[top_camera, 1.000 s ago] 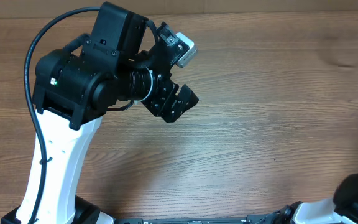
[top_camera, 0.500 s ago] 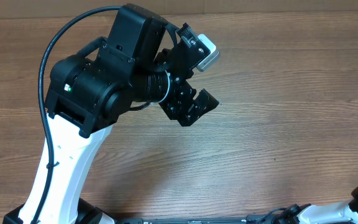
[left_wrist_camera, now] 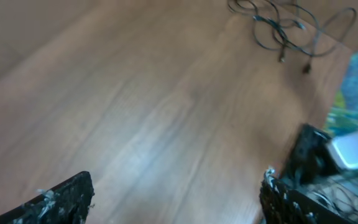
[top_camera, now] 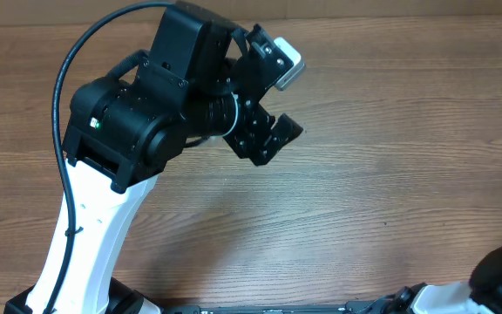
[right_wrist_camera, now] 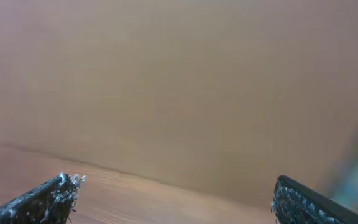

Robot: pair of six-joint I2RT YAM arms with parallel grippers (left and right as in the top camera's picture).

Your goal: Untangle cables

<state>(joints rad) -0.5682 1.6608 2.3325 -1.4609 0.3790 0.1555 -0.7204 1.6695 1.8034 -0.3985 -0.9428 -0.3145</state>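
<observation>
In the upper left of the overhead frame, the left arm (top_camera: 138,113) is reaching over the wooden surface (top_camera: 364,174), with its pincer (top_camera: 273,138) hanging above bare wood near the frame's centre. In the left wrist view its two fingertips are sitting in the lower left (left_wrist_camera: 61,198) and lower right corners, spread wide apart, with nothing between them; the pincer is standing open and holding nothing.

The cables (left_wrist_camera: 284,28) are lying in the upper right of the left wrist view as a loose tangle of thin dark loops, with small plugs showing at two ends. They are resting on the surface, well apart from the left pincer. In the overhead frame only a few thin dark strands are showing at the right edge, cut off by the frame.

At the lower right corner of the overhead frame, a dark part of the right arm (top_camera: 499,275) is peeking in. In the right wrist view the right pincer (right_wrist_camera: 176,202) is gaping open too, its fingertips (right_wrist_camera: 45,200) sitting at the two lower corners with nothing between them. That view is blurred, showing mostly brown tones.
</observation>
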